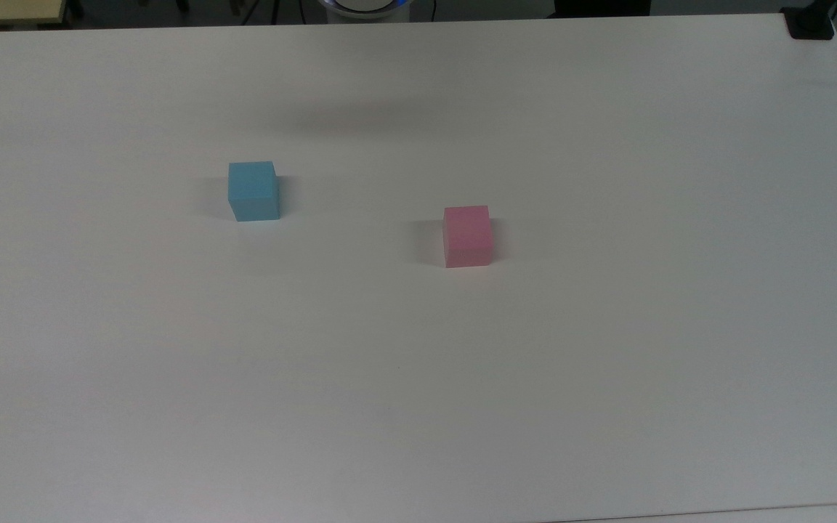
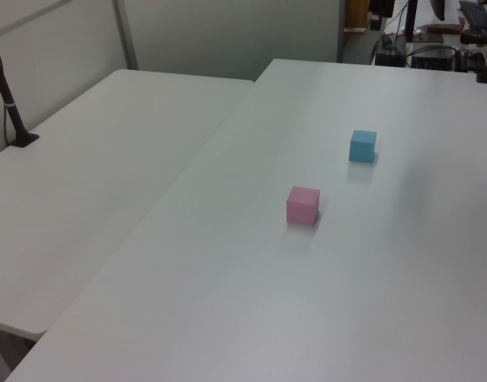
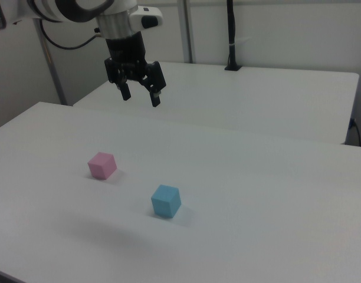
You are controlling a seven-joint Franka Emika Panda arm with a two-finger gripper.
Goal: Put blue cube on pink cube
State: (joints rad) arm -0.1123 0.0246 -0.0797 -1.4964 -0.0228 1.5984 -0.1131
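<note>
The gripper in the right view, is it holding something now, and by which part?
Nothing is held. The black two-finger gripper hangs open in the air with nothing between its fingers. The small light blue cube and the small pastel pink cube both rest apart on the white table.

No readable text or labels
</note>
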